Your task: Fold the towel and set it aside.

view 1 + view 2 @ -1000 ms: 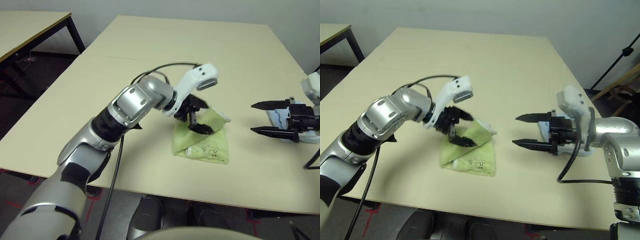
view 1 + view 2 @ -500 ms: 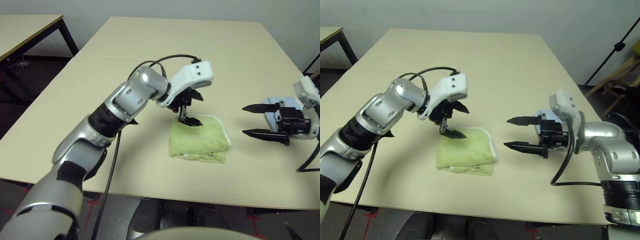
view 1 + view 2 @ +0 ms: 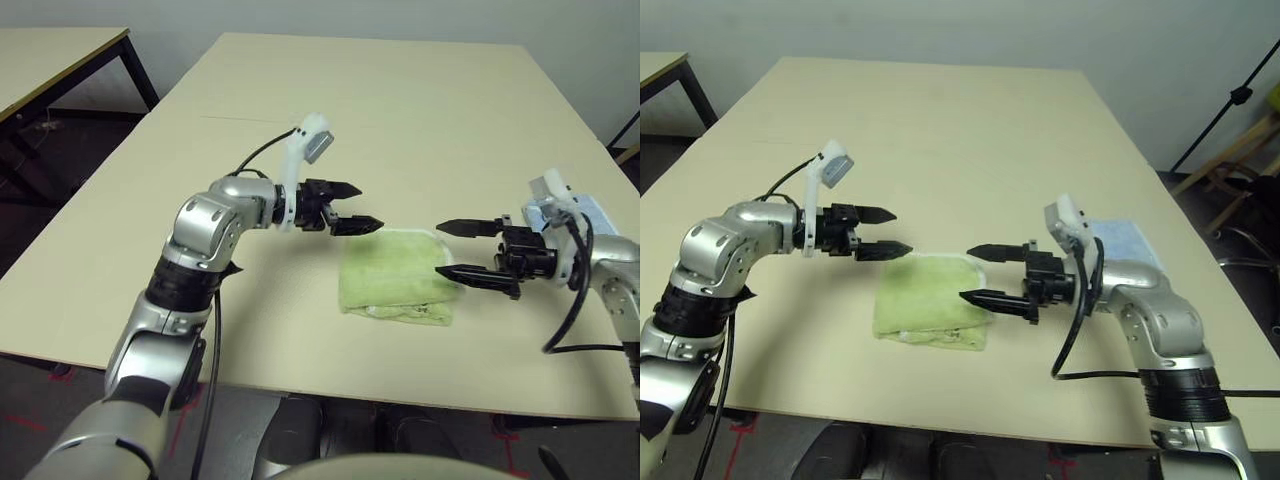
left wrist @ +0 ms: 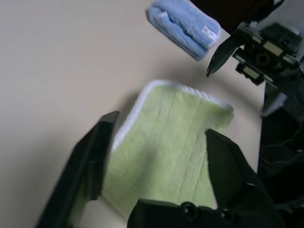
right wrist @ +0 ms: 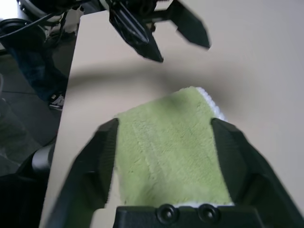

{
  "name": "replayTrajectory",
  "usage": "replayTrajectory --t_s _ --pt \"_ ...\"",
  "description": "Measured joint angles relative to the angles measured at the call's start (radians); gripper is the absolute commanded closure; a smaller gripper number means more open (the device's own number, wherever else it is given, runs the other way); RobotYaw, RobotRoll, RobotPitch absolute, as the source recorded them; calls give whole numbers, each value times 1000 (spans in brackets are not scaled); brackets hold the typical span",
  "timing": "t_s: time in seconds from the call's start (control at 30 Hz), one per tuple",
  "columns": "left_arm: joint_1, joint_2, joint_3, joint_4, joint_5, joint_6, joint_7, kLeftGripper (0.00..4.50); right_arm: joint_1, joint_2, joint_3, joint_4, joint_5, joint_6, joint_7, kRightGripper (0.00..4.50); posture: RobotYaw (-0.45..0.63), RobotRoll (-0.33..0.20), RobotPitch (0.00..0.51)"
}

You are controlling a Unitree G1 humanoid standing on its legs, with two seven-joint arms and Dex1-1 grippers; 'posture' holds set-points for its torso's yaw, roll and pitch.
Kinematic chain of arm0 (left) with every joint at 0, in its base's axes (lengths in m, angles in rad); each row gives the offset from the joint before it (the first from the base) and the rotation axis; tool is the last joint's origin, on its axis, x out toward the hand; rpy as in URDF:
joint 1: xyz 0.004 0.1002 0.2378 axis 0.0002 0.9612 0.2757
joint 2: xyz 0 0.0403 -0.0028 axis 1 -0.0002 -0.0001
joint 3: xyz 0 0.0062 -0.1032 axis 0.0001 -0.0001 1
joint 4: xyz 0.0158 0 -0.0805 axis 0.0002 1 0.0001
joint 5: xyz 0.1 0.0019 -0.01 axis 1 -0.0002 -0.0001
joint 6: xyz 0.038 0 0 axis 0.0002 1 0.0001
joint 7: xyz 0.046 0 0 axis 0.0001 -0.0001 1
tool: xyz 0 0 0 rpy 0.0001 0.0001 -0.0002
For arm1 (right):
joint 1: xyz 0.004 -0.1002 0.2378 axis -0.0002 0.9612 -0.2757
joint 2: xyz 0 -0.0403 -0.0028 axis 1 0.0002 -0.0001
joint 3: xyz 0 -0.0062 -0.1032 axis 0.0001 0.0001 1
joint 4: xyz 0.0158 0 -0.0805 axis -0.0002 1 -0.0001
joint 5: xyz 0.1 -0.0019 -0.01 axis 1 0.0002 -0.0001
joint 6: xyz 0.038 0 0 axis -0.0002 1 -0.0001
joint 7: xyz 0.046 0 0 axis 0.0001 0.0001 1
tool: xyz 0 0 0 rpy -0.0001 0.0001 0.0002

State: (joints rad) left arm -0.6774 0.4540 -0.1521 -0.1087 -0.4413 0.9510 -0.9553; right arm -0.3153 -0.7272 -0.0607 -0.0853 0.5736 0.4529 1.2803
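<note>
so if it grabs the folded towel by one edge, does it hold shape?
Probably not. The towel is soft terry in loose stacked layers, so they would likely sag and unfold. It looks light, and its nap should resist sliding on the table.

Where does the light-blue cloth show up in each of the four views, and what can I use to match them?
Left eye view: light-blue cloth at far right, behind the right hand.
Right eye view: right of centre, behind the right arm's white wrist housing.
Left wrist view: along the top edge, beyond the towel.
Right wrist view: not in this picture.
Shared landmark: the folded green towel.
</note>
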Motion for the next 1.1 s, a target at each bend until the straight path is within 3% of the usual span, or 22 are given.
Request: replayTrajectory --t_s 0.23,0.27,0.5,0.9,1.1 --pt "27 3 -32 -15 -24 4 0 4194 -12 9 37 -34 -41 -52 -27 4487 143 0 122" --pt "29 3 -40 -15 -23 -4 0 4481 -12 9 46 -40 -50 -64 -31 4500 142 0 117" --pt "96 23 -148 16 30 -79 -7 4481 22 16 112 -39 -122 -128 -39 4500 139 0 91" --pt "163 36 -184 46 87 -135 -2 4481 103 13 168 28 -219 -189 -51 4500 147 0 87" --pt "157 41 -185 73 97 -154 -10 4481 95 -1 179 74 -239 -198 -36 4500 145 0 111"
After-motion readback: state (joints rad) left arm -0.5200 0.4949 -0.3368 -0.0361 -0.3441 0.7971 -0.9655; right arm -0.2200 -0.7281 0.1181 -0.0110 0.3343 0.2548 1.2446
